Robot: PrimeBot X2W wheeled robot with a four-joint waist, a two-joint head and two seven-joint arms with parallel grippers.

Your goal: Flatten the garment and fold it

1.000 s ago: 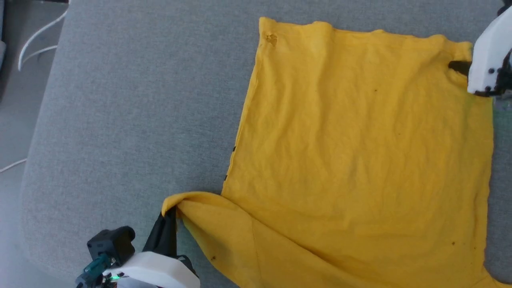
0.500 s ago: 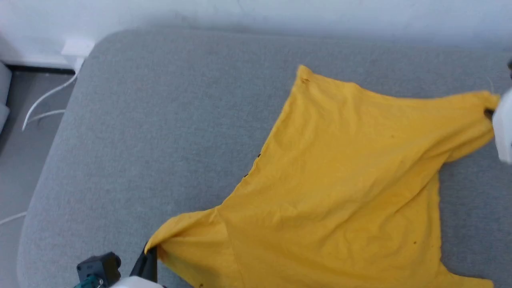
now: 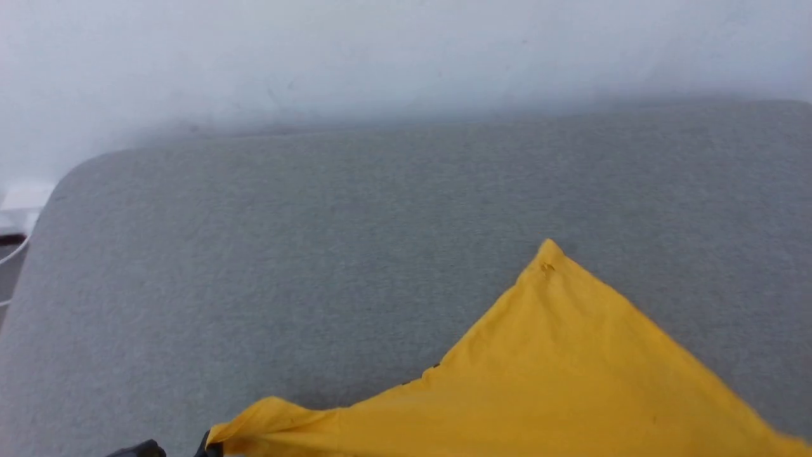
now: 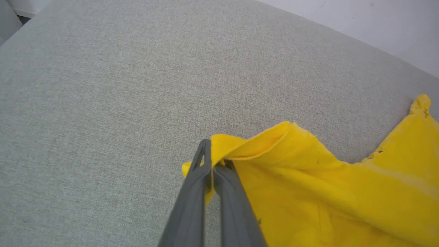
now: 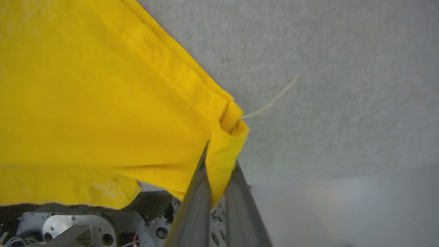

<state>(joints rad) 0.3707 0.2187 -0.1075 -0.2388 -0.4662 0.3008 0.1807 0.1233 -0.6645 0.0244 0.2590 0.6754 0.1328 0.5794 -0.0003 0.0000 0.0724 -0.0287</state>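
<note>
The garment (image 3: 571,381) is a bright yellow T-shirt, plain side up, on a grey cushion. One corner (image 3: 549,251) points toward the wall. At the bottom left of the head view, my left gripper (image 3: 208,446) is shut on the shirt's near-left corner. The left wrist view shows the fingers (image 4: 202,178) pinching a folded edge of the garment (image 4: 325,192) just above the cushion. My right gripper (image 5: 219,154) is shut on a hemmed corner of the garment (image 5: 103,85). That part of the cloth hangs lifted off the surface.
The grey cushion (image 3: 254,254) stretches wide to the left and back, up to a white wall (image 3: 380,51). A white cable (image 3: 9,251) lies off its left edge. A loose thread (image 5: 271,99) trails from the held hem. The robot's base (image 5: 85,230) shows under the lifted cloth.
The head camera has tilted up toward the wall, so the whole picture shifted. The shirt's right corner has risen off the cushion and the flat sheet is pulled into a peak. Both grips hold.
</note>
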